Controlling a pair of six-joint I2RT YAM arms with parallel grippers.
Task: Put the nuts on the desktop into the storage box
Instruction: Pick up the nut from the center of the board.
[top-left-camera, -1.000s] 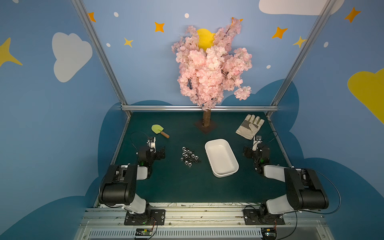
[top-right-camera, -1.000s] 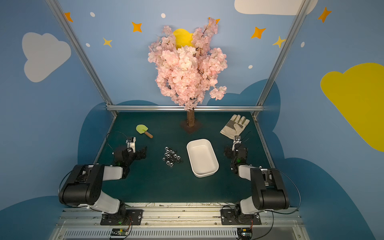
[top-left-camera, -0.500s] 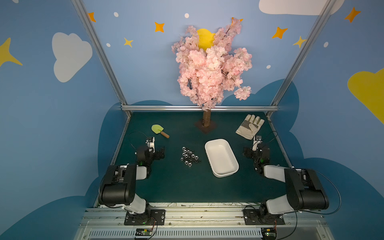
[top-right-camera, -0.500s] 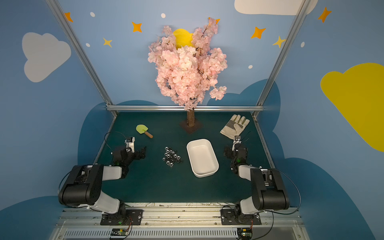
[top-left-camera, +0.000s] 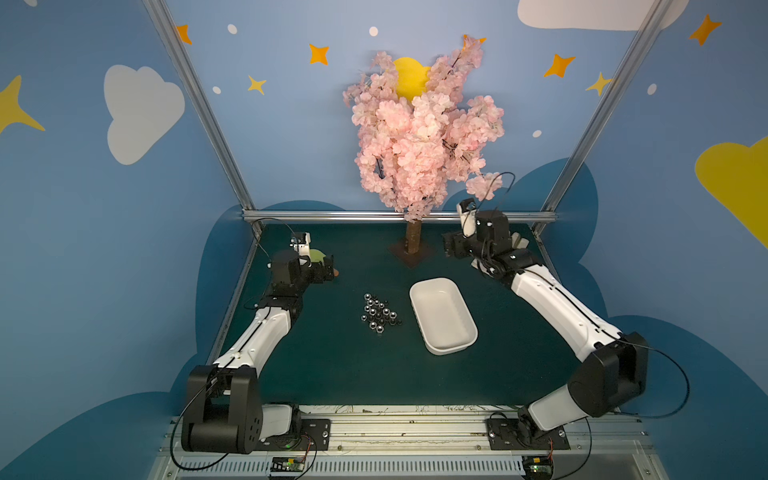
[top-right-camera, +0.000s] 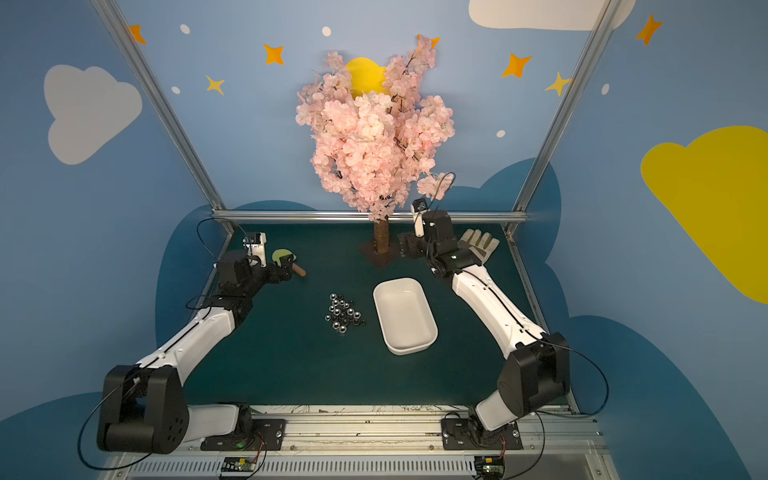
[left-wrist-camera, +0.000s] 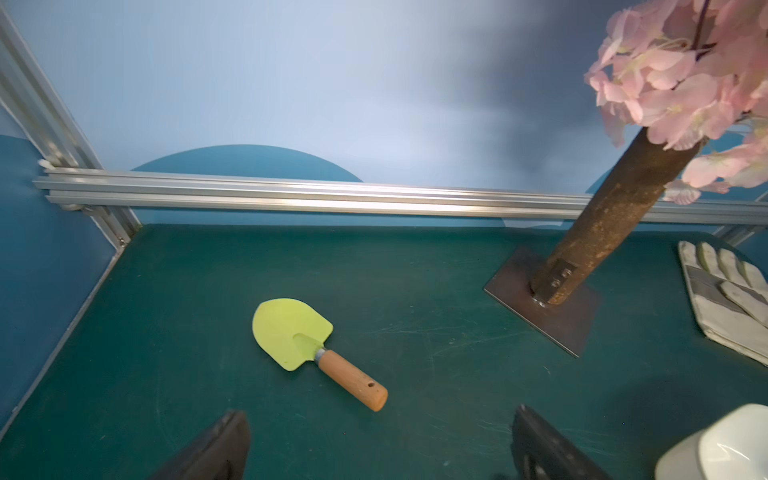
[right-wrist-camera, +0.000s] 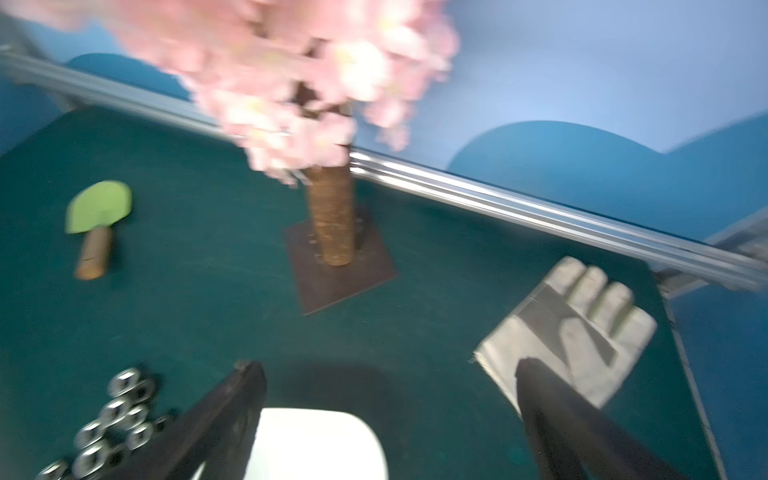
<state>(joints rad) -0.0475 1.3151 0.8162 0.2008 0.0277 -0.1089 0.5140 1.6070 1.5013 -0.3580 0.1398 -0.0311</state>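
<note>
Both top views show the nuts (top-left-camera: 379, 313) clustered on the table (top-left-camera: 332, 374), with the box (top-left-camera: 442, 316) just beside them at their 3 o'clock. My left claw (left-wrist-camera: 378, 417) hangs open over the table's 10 o'clock. My right claw (right-wrist-camera: 388, 365) hangs open toward 1 o'clock, near the glove (top-right-camera: 478, 245).

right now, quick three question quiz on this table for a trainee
1. The nuts lie: A, to the robot's left of the box; B, to its right; C, inside it?
2. True or false: the left gripper and the right gripper are both open and empty.
3. Fill in: the green tool near the left gripper is a ____.
Key: 1 A. 2 true. 3 trowel.
</note>
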